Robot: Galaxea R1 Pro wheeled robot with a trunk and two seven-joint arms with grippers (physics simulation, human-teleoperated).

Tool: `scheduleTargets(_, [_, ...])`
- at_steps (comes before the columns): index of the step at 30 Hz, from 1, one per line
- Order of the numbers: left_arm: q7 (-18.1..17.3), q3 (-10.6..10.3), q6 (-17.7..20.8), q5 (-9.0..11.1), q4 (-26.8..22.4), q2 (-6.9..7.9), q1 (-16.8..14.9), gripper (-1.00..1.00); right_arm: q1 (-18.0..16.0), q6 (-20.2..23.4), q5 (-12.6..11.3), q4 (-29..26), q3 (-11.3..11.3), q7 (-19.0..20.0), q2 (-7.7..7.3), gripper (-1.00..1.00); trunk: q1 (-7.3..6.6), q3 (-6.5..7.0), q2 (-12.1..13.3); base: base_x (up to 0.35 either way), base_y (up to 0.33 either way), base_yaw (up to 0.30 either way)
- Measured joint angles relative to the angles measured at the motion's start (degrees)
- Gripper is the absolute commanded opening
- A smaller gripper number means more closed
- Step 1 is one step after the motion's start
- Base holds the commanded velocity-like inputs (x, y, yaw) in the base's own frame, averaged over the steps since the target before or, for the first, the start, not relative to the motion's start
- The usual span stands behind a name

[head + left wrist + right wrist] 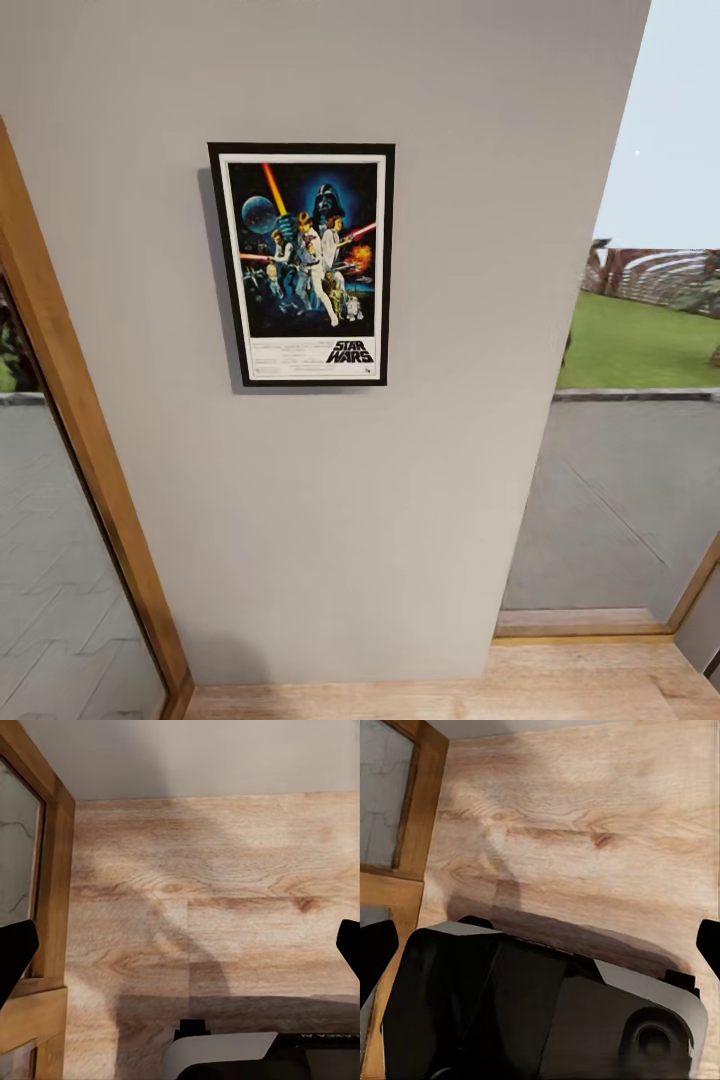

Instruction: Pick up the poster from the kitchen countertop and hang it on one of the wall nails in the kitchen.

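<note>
Since the poster (303, 264) hangs on the wall (450, 150), I think I'm done, both end effectors spread wide, holding nothing.

Even soft daylight, faint shadow beside poster (302, 263), slightly blurry renders

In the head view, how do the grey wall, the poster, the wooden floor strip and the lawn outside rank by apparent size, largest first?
1. Grey wall, by far the largest.
2. Poster hanging on the wall.
3. Wooden floor strip.
4. Lawn outside, the smallest.
</note>
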Motion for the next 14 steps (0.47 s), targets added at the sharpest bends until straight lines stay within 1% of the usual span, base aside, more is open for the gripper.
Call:
scheduleTargets(3, [0.0,0.02,0.0,0.0,0.0,0.01,0.0,1.0,0.0,-0.03,-0.02,2.8,0.01,-2.71,0.62,1.0,0.0,0.01,0.0,0.0,0.0,0.0])
scheduleTargets(4, [0.0,0.03,0.0,0.0,0.0,0.01,0.0,1.0,0.0,-0.03,0.01,4.31,0.01,-4.55,0.87,1.0,0.0,0.01,0.0,0.0,0.0,0.0])
scheduleTargets(5, [0.0,0.04,0.0,0.0,0.0,0.01,0.0,1.0,0.0,-0.04,0.08,5.71,0.0,-6.44,1.03,1.0,0.0,0.01,0.0,0.0,0.0,0.0])
scheduleTargets(6, [0.0,0.05,0.0,0.0,-0.01,0.01,0.0,1.0,0.04,-0.03,0.23,9.33,0.01,-11.03,1.16,1.0,0.0,0.0,0.0,0.0,0.0,0.0])
scheduleTargets(9, [0.0,0.01,0.0,0.0,0.0,0.01,0.0,1.0,-0.01,-0.03,0.16,11.08,-0.11,-14.15,1.17,1.0,0.0,0.01,0.0,0.0,0.0,0.0])
scheduleTargets(10, [0.0,-0.01,0.0,-0.02,0.0,0.01,0.02,1.0,0.0,-0.01,0.16,12.2,-0.08,-18.69,1.2,1.0,0.0,0.01,0.0,0.0,0.0,0.0])
scheduleTargets(12, [0.0,-0.02,-0.02,-0.01,0.0,0.01,0.01,1.0,-0.01,-0.01,0.13,12.34,-0.07,-19.51,1.21,1.0,0.0,0.01,0.0,0.0,0.0,0.0])
scheduleTargets(13, [0.0,-0.07,-0.06,-0.06,0.01,0.01,0.01,1.0,-0.01,-0.01,0.12,12.62,-0.06,-21.32,1.22,1.0,0.0,0.01,0.0,0.0,0.0,0.0])
scheduleTargets(14, [0.0,-0.08,-0.07,-0.06,0.03,0.01,0.0,1.0,-0.01,0.0,0.11,12.65,-0.06,-21.56,1.22,1.0,0.0,0.01,0.0,0.0,0.0,0.0])
